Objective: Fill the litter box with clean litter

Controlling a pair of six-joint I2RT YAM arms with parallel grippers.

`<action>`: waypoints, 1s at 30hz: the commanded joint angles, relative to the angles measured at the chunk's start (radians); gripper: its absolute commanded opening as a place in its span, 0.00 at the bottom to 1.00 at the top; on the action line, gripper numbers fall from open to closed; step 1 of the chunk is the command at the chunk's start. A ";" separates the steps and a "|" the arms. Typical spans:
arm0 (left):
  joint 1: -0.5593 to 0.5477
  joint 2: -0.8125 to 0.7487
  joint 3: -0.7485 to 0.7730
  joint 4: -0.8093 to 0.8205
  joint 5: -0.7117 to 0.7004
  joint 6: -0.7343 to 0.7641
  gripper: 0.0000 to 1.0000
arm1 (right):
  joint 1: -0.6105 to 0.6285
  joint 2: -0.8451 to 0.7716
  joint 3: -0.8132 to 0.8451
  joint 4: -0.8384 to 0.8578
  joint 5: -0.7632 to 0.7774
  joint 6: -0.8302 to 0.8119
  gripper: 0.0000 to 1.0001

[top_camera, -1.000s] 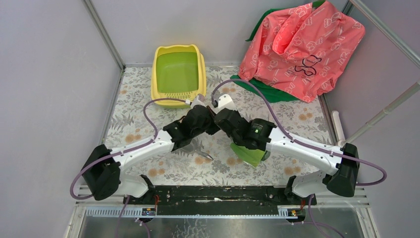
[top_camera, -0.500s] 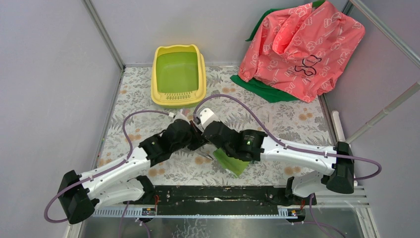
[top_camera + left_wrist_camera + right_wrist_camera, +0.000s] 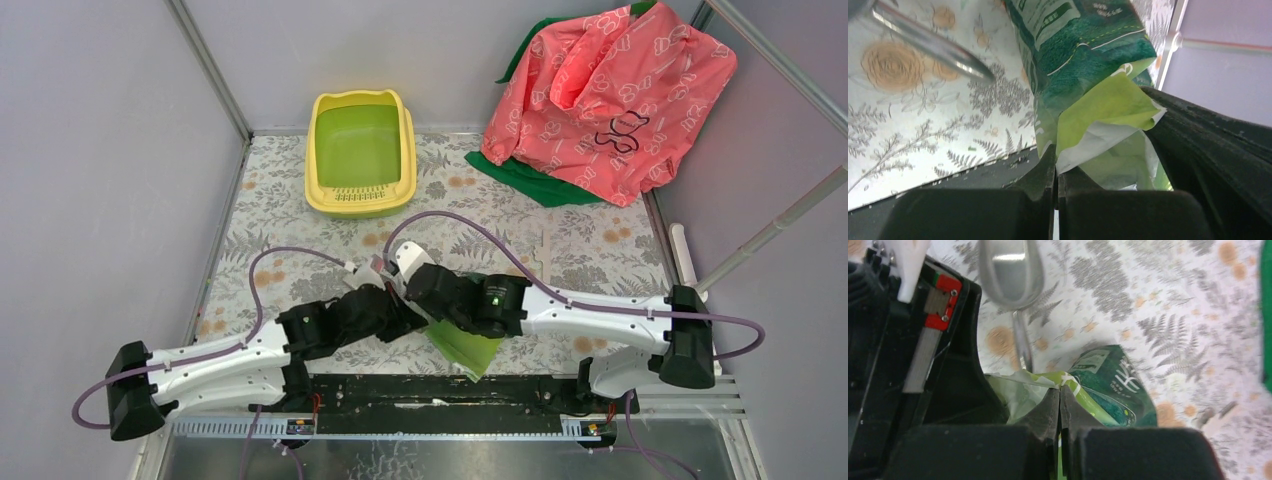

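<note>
The yellow litter box [image 3: 360,155], green inside, stands at the back left of the flowered mat. No clean litter shows in it or anywhere else. A glossy green bag [image 3: 463,346] with white lettering hangs low near the front edge between both arms. My left gripper [image 3: 1056,165] is shut on a pale torn flap of the bag's [image 3: 1083,55] top. Facing it from the other side, my right gripper [image 3: 1060,396] is shut on the bag's [image 3: 1115,390] top edge. In the top view the left gripper [image 3: 398,318] and right gripper [image 3: 425,300] meet just left of the bag.
A metal spoon [image 3: 1010,270] lies on the mat under the grippers, its handle [image 3: 930,45] also in the left wrist view. A pink printed bag [image 3: 610,90] on green cloth fills the back right corner. A black rail [image 3: 440,392] runs along the near edge.
Both arms have pulled back from near the litter box toward the front edge, carrying the bag with them. The left arm has folded low to the left.
</note>
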 commanded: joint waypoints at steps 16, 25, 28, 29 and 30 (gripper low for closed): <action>-0.084 0.344 0.020 0.033 -0.083 0.050 0.04 | -0.009 -0.259 -0.337 -0.015 0.258 0.265 0.00; 0.100 0.522 0.167 0.102 -0.075 0.248 0.04 | -0.024 -0.156 -0.282 0.096 0.499 0.173 0.00; 0.207 0.564 0.194 0.167 -0.004 0.331 0.04 | -0.085 -0.099 -0.246 0.154 0.507 0.101 0.00; 0.241 0.580 0.207 0.186 0.023 0.356 0.04 | -0.112 -0.082 -0.236 0.174 0.499 0.080 0.00; 0.268 0.599 0.222 0.198 0.050 0.378 0.04 | -0.142 -0.070 -0.230 0.197 0.486 0.056 0.00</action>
